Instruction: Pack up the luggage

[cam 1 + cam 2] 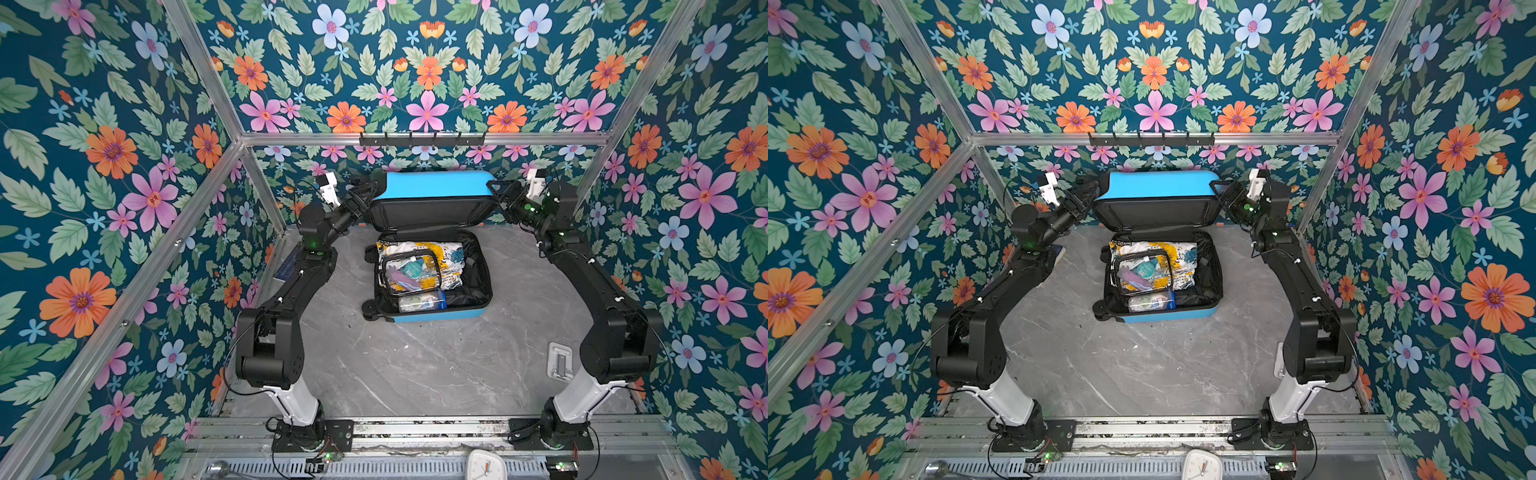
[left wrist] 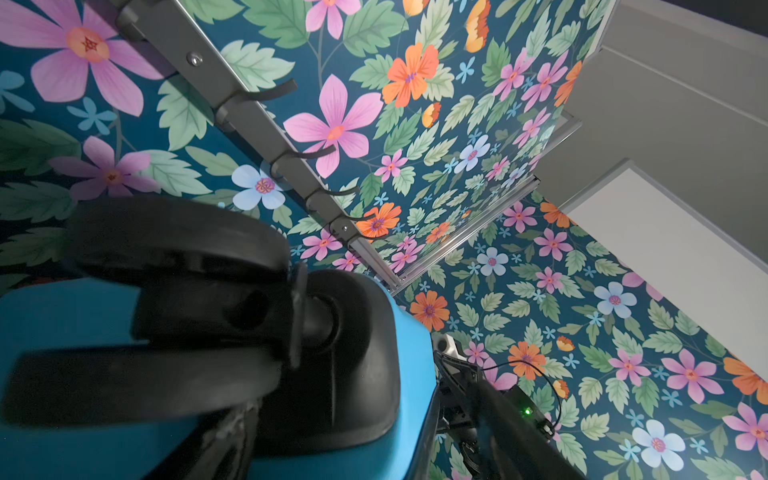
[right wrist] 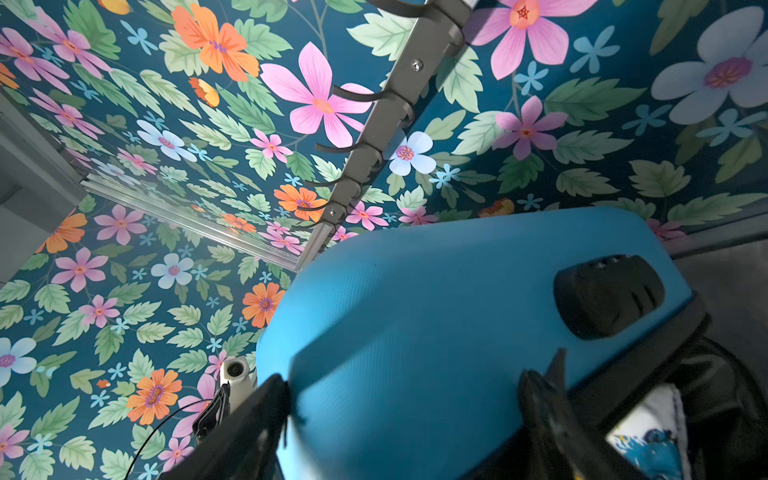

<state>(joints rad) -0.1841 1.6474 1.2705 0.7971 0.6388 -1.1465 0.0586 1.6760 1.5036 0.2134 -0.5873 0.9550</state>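
Note:
The bright-blue luggage (image 1: 440, 316) lies open on the table in both top views, its lid (image 1: 436, 187) raised near upright at the back. Inside the black lining lie a white printed bag (image 1: 444, 253), a clear toiletry pouch (image 1: 409, 270) and a clear pack (image 1: 419, 301). My left gripper (image 1: 371, 194) clasps the lid's left edge beside a black wheel (image 2: 174, 249). My right gripper (image 1: 496, 189) clasps the lid's right edge. In the right wrist view its fingers (image 3: 266, 403) straddle the blue shell (image 3: 415, 311), jaws wide and pressed against it. The left gripper's fingers are mostly hidden.
A black hook rail (image 1: 422, 139) runs along the back wall just above the lid. The floral walls stand close behind and beside both arms. A white bracket (image 1: 559, 361) lies on the grey marble table (image 1: 415, 374) at the right. A white clock (image 1: 484, 465) sits at the front edge.

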